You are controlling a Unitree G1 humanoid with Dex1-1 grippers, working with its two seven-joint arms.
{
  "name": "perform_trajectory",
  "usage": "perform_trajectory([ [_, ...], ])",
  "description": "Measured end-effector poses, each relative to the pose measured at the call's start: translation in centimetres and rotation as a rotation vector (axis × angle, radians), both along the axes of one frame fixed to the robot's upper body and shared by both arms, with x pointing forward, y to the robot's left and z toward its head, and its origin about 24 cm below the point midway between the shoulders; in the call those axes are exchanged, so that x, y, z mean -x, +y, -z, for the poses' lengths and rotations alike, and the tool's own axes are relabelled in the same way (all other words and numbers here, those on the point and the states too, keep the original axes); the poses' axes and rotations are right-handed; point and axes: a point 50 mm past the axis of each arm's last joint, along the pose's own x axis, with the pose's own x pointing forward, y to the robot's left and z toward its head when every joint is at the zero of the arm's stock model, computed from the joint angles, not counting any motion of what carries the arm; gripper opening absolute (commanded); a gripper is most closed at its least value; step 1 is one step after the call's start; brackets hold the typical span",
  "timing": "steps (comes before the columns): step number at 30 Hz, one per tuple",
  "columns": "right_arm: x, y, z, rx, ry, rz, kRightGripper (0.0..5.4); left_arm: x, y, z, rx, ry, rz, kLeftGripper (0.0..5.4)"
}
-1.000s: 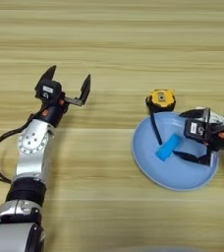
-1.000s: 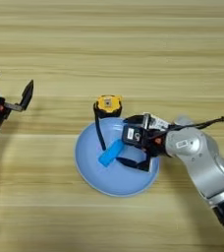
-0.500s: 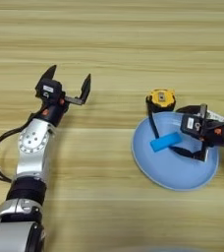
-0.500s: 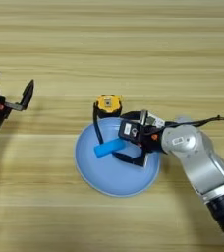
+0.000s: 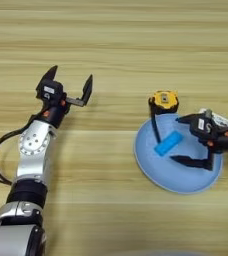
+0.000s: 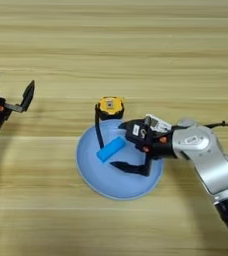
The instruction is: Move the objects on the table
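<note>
On the right half of the wooden table (image 5: 111, 45) sits the round light-blue plate (image 6: 106, 182), and the small blue block (image 6: 111, 149) lies tilted on its upper left part. The right gripper (image 6: 122, 146) reaches in over the plate from the right, its two black fingers spread wide apart. One points toward the upper end of the block and the other lies lower over the plate. The block sits just left of the gap between them, and I cannot tell whether the upper tip touches it. The yellow-and-black tape measure (image 5: 165, 101) stands at the plate's far rim, its black strap (image 5: 155, 128) trailing onto the plate beside the block. Well away on the left, the left gripper (image 5: 70, 85) hangs over bare wood with its fingers splayed, holding nothing.
</note>
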Motion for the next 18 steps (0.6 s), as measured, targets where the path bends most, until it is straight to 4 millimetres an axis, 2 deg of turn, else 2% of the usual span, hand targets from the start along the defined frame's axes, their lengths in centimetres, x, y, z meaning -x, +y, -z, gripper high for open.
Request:
perform_trajectory([
  [5, -0.1, -0.8, 0.8, 0.02, 0.04, 0.009, 5.36, 0.0, 0.0, 0.0, 0.0, 0.0, 0.0, 5.4],
  [10, -1.0, -1.4, 1.1, 0.037, 0.041, 0.028, 5.36, 0.0, 0.0, 0.0, 0.0, -0.001, 0.0, 5.4],
  [18, -1.8, -0.6, 1.2, 0.024, 0.034, 0.013, 5.36, 0.0, 0.0, 0.0, 0.0, -0.001, 0.001, 5.4],
])
